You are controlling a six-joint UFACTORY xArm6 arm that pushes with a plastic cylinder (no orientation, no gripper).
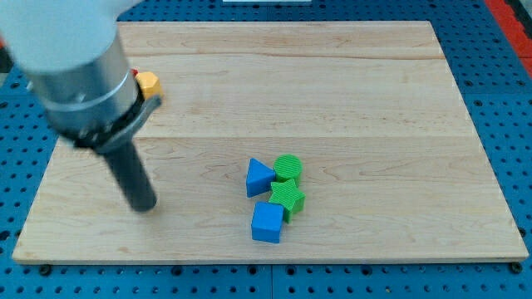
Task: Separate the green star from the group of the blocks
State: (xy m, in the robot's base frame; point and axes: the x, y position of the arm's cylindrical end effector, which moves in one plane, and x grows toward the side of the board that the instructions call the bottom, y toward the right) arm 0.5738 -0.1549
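Note:
The green star (pixel 288 198) lies in a tight group near the view's bottom centre. It touches the green round block (pixel 288 168) above it, the blue triangle (pixel 258 177) at its upper left, and the blue cube (pixel 268 222) below it. My tip (pixel 144 204) rests on the board well to the view's left of the group, roughly level with the star, touching no block.
A yellow block (pixel 147 82) sits at the view's upper left, partly hidden behind the arm's grey body (pixel 75 66). A red block edge shows just beside it. The wooden board (pixel 357 100) lies on a blue pegboard surface.

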